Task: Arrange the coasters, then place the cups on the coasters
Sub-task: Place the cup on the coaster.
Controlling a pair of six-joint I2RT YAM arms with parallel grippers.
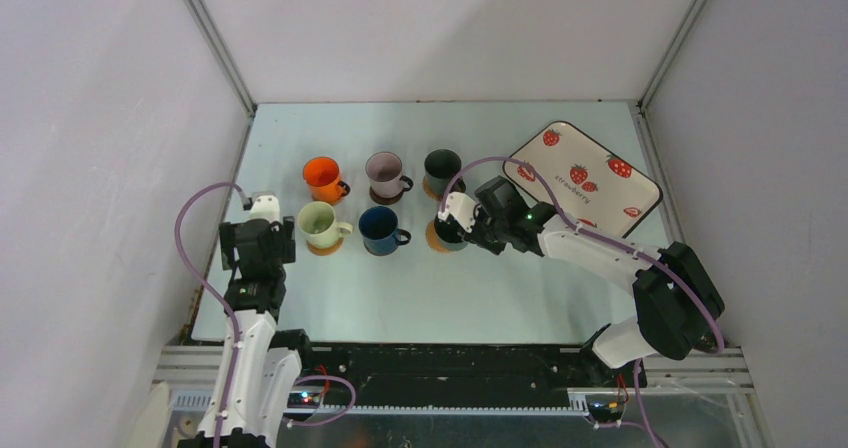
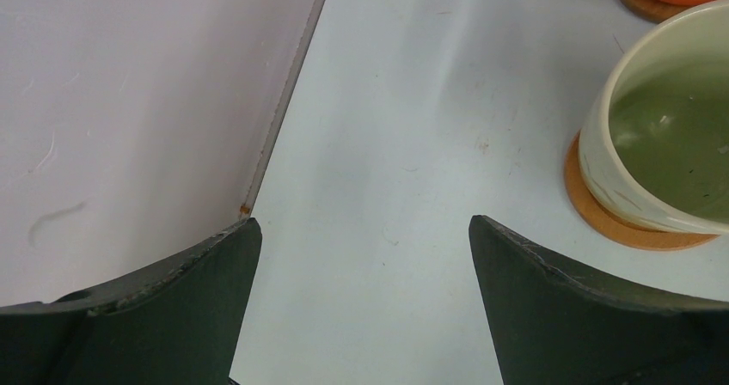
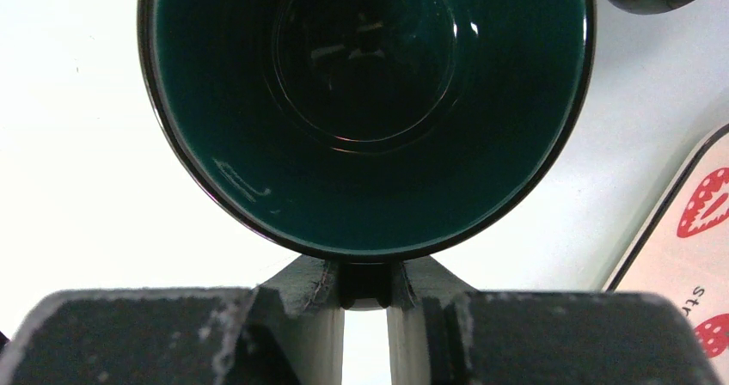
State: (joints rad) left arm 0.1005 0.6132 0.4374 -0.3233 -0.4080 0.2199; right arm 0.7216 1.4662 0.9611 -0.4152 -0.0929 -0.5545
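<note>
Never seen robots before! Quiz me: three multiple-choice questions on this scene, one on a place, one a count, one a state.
1. Relative to the cups, the strawberry tray lies: A) left B) right C) underneath.
2. Cups in view: A) four B) eight C) six.
3. The right gripper is: A) shut on the handle of a dark green cup B) wide open C) gripping the tray.
Answers: 1 B, the top view shows it far right; 2 C, two rows of three; 3 A, the wrist view shows the handle pinched.
</note>
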